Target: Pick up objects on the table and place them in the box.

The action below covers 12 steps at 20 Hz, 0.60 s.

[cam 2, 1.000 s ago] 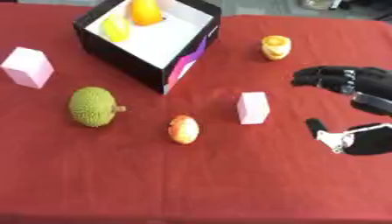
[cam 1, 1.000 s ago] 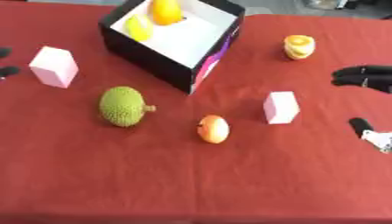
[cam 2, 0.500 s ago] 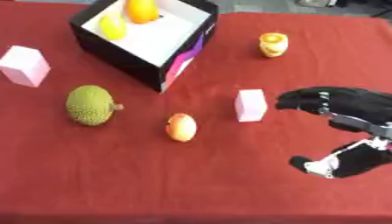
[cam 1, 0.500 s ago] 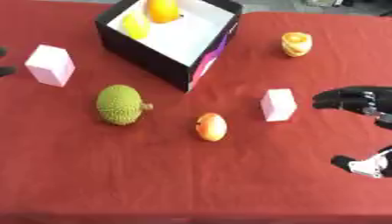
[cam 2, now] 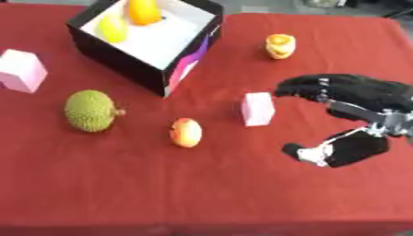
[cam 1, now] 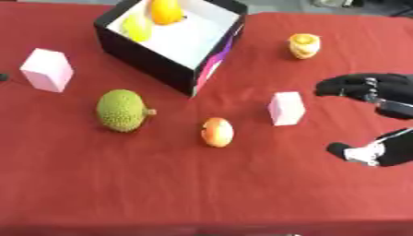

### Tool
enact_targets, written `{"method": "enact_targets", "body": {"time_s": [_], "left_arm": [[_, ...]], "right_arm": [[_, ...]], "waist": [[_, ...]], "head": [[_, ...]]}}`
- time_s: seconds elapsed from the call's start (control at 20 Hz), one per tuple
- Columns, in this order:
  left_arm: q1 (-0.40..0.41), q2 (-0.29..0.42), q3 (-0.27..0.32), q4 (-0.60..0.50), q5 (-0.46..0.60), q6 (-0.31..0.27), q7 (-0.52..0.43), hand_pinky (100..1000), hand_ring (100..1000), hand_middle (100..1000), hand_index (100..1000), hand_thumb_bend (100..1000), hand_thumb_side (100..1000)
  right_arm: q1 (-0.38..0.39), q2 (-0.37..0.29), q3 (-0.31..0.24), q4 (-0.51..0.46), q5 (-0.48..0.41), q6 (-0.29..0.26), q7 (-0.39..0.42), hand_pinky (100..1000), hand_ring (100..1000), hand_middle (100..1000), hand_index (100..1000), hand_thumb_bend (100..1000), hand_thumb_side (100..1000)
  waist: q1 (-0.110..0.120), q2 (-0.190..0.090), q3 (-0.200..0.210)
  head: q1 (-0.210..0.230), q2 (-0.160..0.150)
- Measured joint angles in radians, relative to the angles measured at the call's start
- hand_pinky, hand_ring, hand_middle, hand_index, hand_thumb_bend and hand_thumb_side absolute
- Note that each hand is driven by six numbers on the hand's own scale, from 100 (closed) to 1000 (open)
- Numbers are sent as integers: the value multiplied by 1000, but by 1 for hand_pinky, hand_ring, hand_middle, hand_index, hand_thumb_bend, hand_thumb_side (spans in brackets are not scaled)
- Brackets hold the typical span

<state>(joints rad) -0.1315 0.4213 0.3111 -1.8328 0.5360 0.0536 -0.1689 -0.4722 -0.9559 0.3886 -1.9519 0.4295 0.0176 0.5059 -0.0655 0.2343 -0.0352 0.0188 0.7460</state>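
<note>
A black box (cam 1: 145, 55) with a white inside stands at the back left and holds an orange fruit (cam 1: 164, 10) and a yellow fruit (cam 1: 136, 26). On the red table lie a green spiky fruit (cam 1: 122, 110), an orange-red fruit (cam 1: 217, 132), a small pink block (cam 2: 258, 109), a larger pink block (cam 1: 48, 69) at the left, and a yellow-orange object (cam 1: 304, 45) at the back. My right hand (cam 2: 361, 119) is open, fingers and thumb spread, just right of the small pink block and apart from it. A dark bit at the left edge (cam 1: 3, 77) may be my left hand.
The red table (cam 1: 161, 184) reaches to the front edge of the view. Bare cloth fills the front third. The box's near corner stands close to the green fruit and the small pink block.
My right hand has moved left, toward the small pink block, with fingers still spread. The camera has shifted slightly. The objects have stayed put.
</note>
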Motion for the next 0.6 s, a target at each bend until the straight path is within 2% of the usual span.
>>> {"method": "enact_targets", "body": {"time_s": [0.25, 0.6], "left_arm": [[0, 3, 0, 3, 2, 1, 1, 728, 831, 821, 853, 200, 719], [-7, 3, 0, 4, 10, 1, 2, 730, 832, 822, 852, 199, 709]], "right_arm": [[-43, 37, 10, 93, 24, -2, 11, 1000, 1000, 977, 987, 362, 708], [-92, 73, 30, 183, 51, -45, 35, 1000, 1000, 983, 986, 384, 715]], "waist": [[1, 0, 5], [3, 0, 19]], "head": [[-9, 0], [-11, 0]]}}
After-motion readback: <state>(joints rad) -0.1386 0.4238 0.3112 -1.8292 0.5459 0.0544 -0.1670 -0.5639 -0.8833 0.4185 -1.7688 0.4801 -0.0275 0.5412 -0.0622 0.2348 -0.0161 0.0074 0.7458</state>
